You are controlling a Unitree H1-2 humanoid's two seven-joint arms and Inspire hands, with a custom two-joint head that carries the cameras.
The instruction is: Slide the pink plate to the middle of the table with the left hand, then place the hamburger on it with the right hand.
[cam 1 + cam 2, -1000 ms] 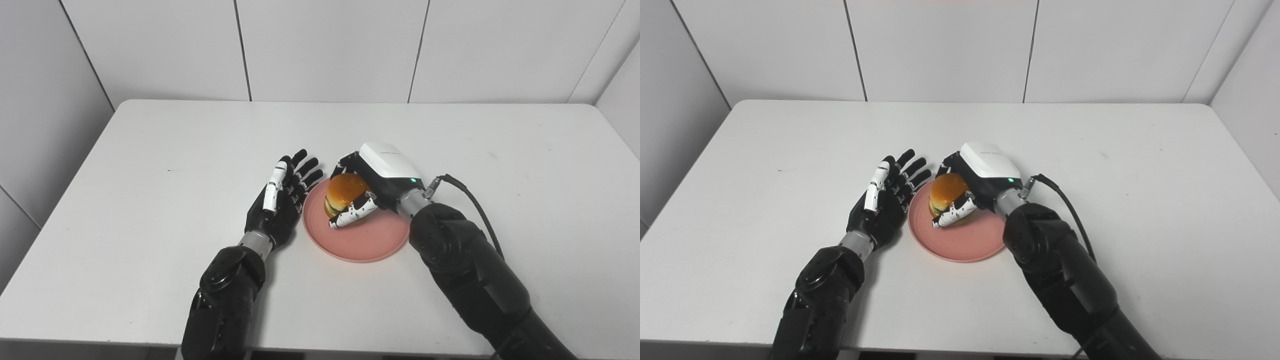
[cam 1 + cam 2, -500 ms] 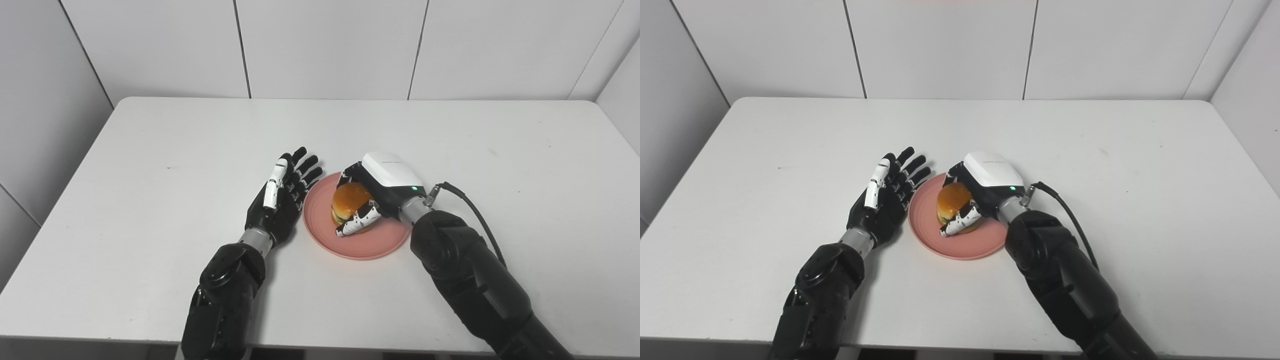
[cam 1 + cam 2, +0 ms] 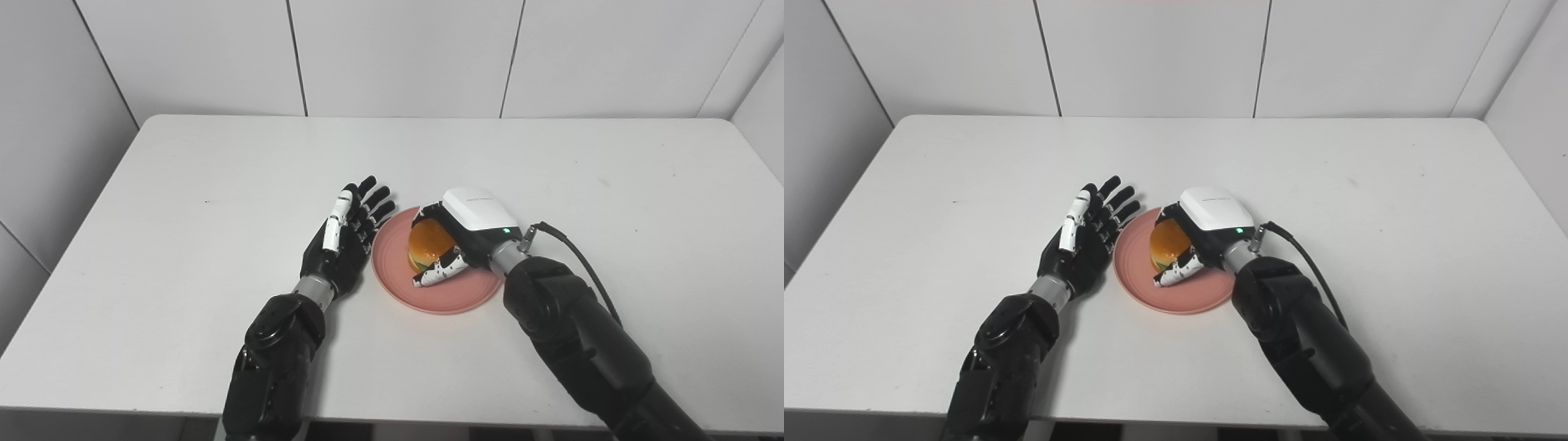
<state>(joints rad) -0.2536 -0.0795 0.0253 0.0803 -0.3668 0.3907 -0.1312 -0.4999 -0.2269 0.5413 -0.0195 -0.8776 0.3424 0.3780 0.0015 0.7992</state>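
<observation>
The right hand (image 3: pixel 467 236) is closed around the hamburger (image 3: pixel 429 242). Its black fingers curl over the far side of the bun, and its white spotted thumb (image 3: pixel 438 273) presses on the near side. The back of the hand has a white cover with a small green light. The hamburger has an orange bun on top and a bit of green under it. It sits low over the pink plate (image 3: pixel 446 293), near the middle. I cannot tell if its bottom is touching the plate, because the thumb hides that part.

The pink plate is round and lies flat near the middle of the white table (image 3: pixel 184 202). The right arm is black and comes in from the bottom right, passing over the near right edge of the plate. A black cable (image 3: pixel 576 254) loops out from the wrist.

The left hand (image 3: pixel 346 239) is just beside the left edge of the plate. It is wide open, with its fingers spread apart and pointing away toward the wall. It holds nothing. Its fingertips (image 3: pixel 1118 197) are close to the plate's rim. I cannot tell if they touch it. The left arm is black too and comes in from the bottom left.

White wall panels (image 3: pixel 398 55) stand behind the table.
</observation>
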